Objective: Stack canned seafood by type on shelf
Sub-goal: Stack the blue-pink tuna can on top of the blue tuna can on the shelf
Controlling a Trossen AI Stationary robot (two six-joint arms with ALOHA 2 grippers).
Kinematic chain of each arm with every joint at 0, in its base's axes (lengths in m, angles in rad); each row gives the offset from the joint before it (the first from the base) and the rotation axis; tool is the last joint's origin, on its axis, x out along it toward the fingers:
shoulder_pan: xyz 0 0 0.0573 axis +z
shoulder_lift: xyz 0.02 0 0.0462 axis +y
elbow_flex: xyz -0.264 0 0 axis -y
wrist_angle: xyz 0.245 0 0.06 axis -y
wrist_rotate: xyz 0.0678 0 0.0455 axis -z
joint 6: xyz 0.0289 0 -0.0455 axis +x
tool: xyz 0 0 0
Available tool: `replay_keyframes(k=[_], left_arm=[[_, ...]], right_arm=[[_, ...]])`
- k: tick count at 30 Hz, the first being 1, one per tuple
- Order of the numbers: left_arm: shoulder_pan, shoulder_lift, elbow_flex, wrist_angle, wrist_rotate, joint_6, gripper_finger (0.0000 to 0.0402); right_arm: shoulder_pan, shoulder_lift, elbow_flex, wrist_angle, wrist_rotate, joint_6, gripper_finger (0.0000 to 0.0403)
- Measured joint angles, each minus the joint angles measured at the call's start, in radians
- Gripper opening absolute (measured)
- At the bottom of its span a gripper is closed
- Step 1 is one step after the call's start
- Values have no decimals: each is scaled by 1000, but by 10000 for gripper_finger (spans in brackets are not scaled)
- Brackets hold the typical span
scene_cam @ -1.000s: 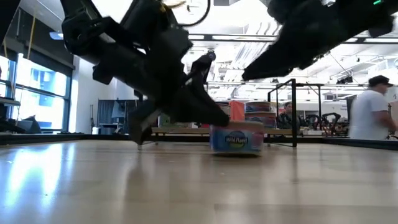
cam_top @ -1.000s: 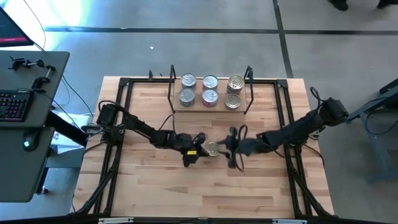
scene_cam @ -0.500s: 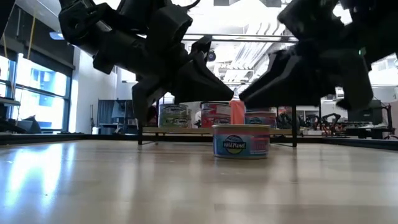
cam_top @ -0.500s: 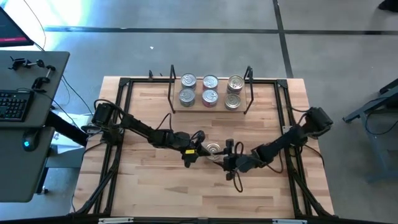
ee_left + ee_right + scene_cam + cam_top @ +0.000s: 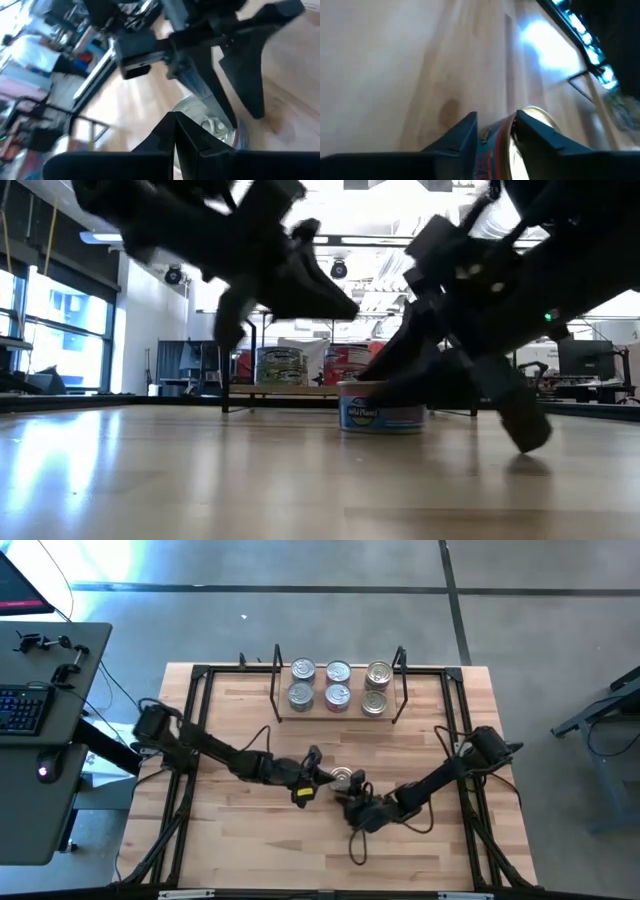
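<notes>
One loose tin with a silver lid and a blue and red label stands upright on the table, also in the low view. My right gripper is open, low on the tin's near right side, one finger over the tin's lid and the other outside its wall. My left gripper is shut, just left of the tin. The shelf sits at the far middle, holding several tins in two rows. My right gripper has a finger on each side of the tin's wall, coming low from the near right. I cannot tell whether they touch it. The tin stands flat on the table.
A black frame borders the tabletop, and each arm stretches in from its side. Bare wood lies toward the near edge. A desk with a keyboard stands to the left of the table.
My right gripper has swung from the tin's right side toward the near edge and the left, and come down low beside the tin. My left arm has risen a little. The tin has stayed where it was.
</notes>
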Motion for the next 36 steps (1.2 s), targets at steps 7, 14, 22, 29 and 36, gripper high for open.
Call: replay_keyframes(k=[7,14,22,29,36], left_arm=[[-50,-183,0,-311,-101,-112,0],[-80,-319,-40,-451,-204,-250,0],[-94,-374,-108,-453,-284,-297,0],[-93,-373,-146,-454,-310,-365,0],[-93,-373,-178,-424,-309,-377,0]], right_arm=[[0,23,75,-231,117,110,18],[19,27,127,-333,169,124,14],[29,34,259,-636,180,143,2],[32,34,341,-834,202,237,0],[35,25,356,-846,223,266,0]])
